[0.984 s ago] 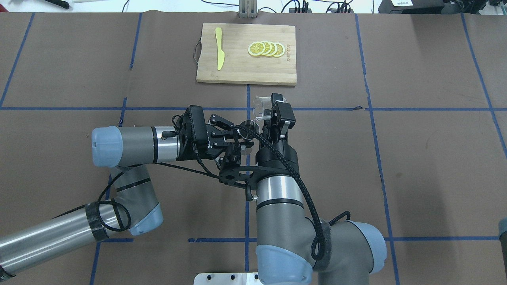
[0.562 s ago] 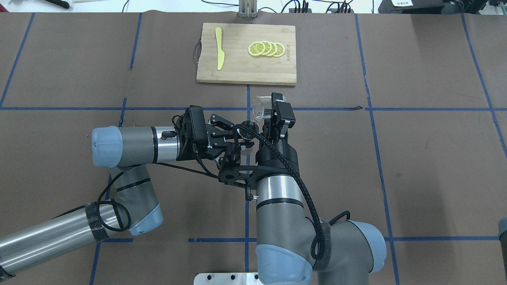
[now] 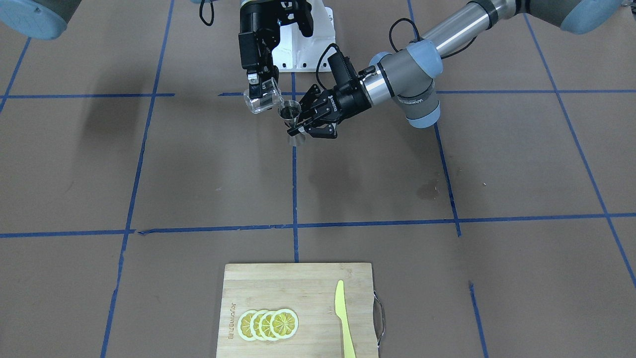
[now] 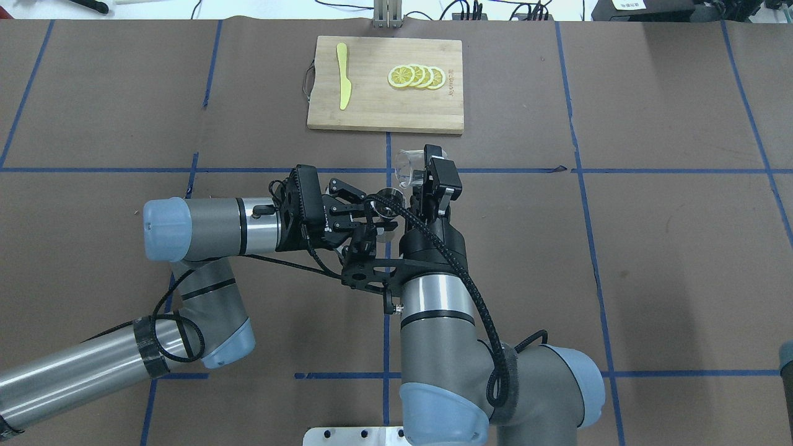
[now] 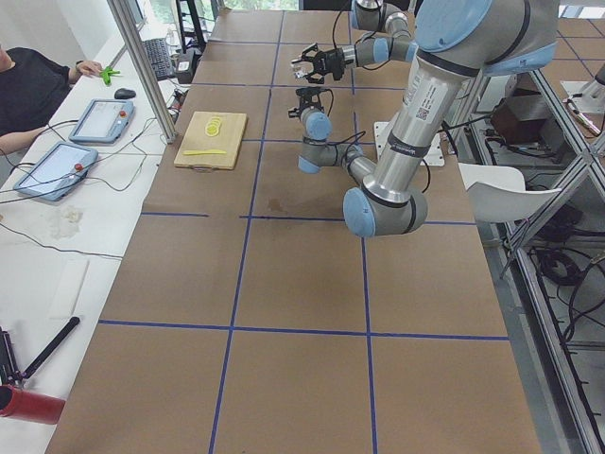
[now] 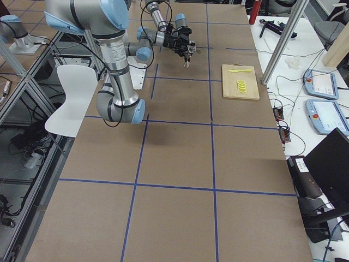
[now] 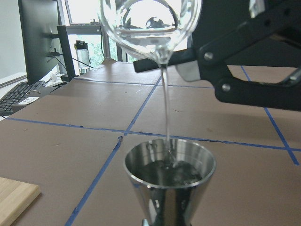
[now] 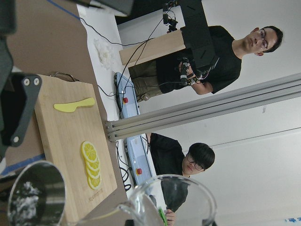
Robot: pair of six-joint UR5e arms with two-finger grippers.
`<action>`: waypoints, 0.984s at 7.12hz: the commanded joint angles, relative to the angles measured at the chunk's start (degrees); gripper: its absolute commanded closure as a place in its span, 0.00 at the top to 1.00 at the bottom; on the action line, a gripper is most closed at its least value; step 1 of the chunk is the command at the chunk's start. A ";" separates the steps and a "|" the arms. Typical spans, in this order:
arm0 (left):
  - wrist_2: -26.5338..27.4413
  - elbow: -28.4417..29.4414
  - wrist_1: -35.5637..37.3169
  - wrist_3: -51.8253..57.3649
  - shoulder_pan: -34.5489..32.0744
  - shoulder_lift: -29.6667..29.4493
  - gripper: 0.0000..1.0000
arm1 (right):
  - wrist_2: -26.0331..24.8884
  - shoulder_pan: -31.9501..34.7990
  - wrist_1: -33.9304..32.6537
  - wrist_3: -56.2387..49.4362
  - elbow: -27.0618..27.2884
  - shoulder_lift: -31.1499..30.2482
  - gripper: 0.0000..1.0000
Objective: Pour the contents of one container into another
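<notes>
**mixo:** Left wrist-mounted view is the money shot. The small clear transparent cup with a side handle (image 7: 149,28) is tipped, and a thin stream of clear liquid (image 7: 166,113) drops from its lip into the grey stainless-steel hourglass jigger (image 7: 169,186) right below it. Both are over the middle of the table, between the robot's base and the wooden cutting board (image 4: 378,111).

**kd:** Who's got what?

**mixo:** The right gripper (image 3: 258,85) is clamped on the cup at its handle side. The left gripper (image 3: 297,127) is pinched narrow round the jigger's waist. The jigger's base is clear of the table.

**kd:** Tips for the pour?

**mixo:** My take: go with a gentle tilt and a thin stream, the lip centred over the top cone, and the jigger dead upright. The level looks a bit under the rim, so I'd ease the cup back early. A cone that small would overflow fast.

**kd:** Inventory?

**mixo:** One cup, one jigger, two grippers. On the one board there's one yellow plastic knife (image 4: 342,77) and four lemon slices (image 4: 416,77) fanned out. The right wrist view also catches two people beyond the table.
</notes>
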 commanded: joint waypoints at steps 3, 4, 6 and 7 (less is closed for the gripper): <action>0.00 0.00 -0.09 0.00 0.00 0.00 0.00 | 0.50 0.21 0.71 1.14 2.67 0.97 0.00; 0.00 0.00 -0.09 0.00 0.00 0.00 0.00 | 0.59 0.30 2.11 2.62 2.94 0.97 0.00; 0.00 0.00 -0.17 0.00 0.00 0.09 0.00 | 2.17 0.47 3.96 7.80 2.94 0.79 0.00; 0.00 0.00 -0.18 0.00 0.00 0.09 0.00 | 3.22 0.65 4.05 11.65 2.94 0.71 0.00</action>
